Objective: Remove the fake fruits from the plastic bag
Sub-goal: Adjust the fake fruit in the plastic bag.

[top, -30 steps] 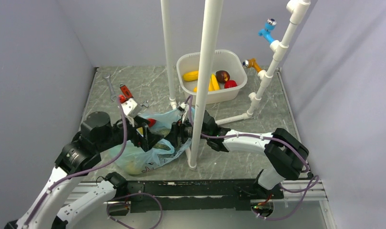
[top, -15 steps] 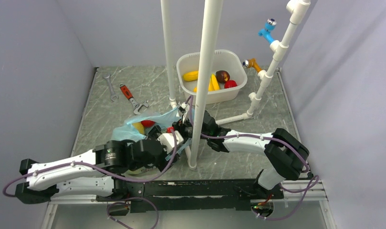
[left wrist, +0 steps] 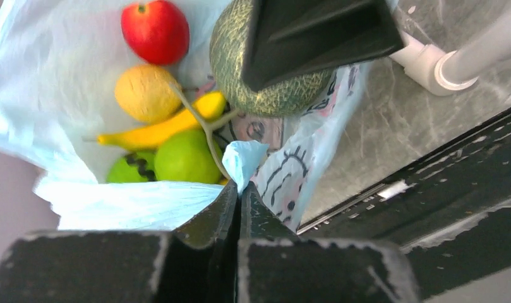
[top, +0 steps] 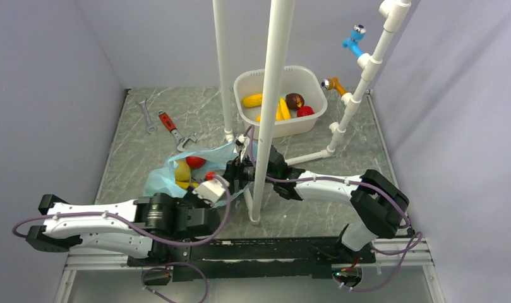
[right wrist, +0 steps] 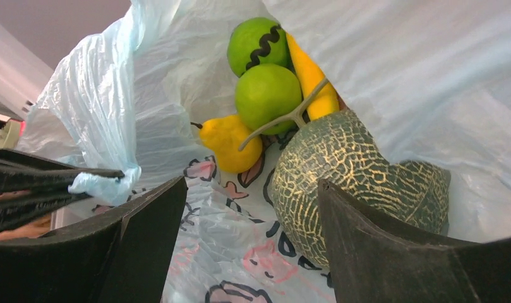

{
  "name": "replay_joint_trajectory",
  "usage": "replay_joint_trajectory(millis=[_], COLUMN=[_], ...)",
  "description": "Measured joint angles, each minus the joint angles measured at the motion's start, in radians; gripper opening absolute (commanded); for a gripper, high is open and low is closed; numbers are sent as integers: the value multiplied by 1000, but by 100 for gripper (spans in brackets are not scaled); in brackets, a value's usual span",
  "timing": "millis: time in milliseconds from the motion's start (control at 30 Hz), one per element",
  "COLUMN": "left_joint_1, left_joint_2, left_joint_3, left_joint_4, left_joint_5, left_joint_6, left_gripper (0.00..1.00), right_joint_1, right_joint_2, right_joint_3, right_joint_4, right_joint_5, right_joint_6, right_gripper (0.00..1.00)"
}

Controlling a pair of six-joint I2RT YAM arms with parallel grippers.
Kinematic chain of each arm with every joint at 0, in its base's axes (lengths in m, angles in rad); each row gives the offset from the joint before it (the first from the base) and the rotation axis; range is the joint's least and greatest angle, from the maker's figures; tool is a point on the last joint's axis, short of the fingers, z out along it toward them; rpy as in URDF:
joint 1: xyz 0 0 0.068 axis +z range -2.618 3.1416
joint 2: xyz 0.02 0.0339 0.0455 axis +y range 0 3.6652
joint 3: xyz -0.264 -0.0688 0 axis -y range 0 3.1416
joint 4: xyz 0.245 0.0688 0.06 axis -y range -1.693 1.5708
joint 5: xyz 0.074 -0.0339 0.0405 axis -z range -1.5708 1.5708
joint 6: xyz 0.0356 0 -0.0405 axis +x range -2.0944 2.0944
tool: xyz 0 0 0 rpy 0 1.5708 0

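Note:
The light blue plastic bag (top: 159,182) lies open on the table with fake fruits inside. The left wrist view shows a red apple (left wrist: 155,30), a yellow lemon (left wrist: 145,93), a banana (left wrist: 155,131), green fruits (left wrist: 186,156) and a netted green melon (left wrist: 284,98). My left gripper (left wrist: 240,192) is shut on a fold of the bag's rim at the near side of its mouth. My right gripper (right wrist: 252,208) stands open inside the mouth. Its right finger (right wrist: 372,246) lies over the melon (right wrist: 341,170); whether they touch I cannot tell.
A white tub (top: 247,82) holding more fruits stands at the back. A red-handled wrench (top: 167,122) and a grey spanner (top: 145,113) lie at the back left. A white pole (top: 265,126) rises just right of the bag, with another (top: 222,69) behind it.
My left arm has swung down from over the bag to low near the front edge. Its gripper has shut on the bag's rim. The right arm has not moved.

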Motion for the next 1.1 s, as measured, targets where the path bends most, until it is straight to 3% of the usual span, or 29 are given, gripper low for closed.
replay_joint_trajectory(millis=[100, 200, 300, 567, 800, 1100], left_joint_1=[-34, -41, -42, -43, -43, -44], left_joint_2=[-80, -228, -372, -616, -591, -391], left_joint_3=[-3, -44, -109, -265, -287, -273], left_joint_4=[-109, -116, -84, -27, 23, 23], left_joint_5=[-1, 17, 45, 133, 227, 279], left_joint_6=[-197, -298, -341, -445, -452, -440], left_gripper=[1, 0, 0, 0, 0, 0], right_joint_1=[2, 6, 20, 42, 49, 51], right_joint_2=[3, 32, 70, 124, 66, 5], right_joint_3=[32, 98, 153, 116, 42, -45], right_joint_4=[-8, -10, -6, -8, 3, 55], right_joint_5=[-1, -15, -21, 32, 155, 275], right_joint_6=[-13, -20, -21, -16, -53, -69], right_gripper=[78, 75, 67, 64, 63, 61])
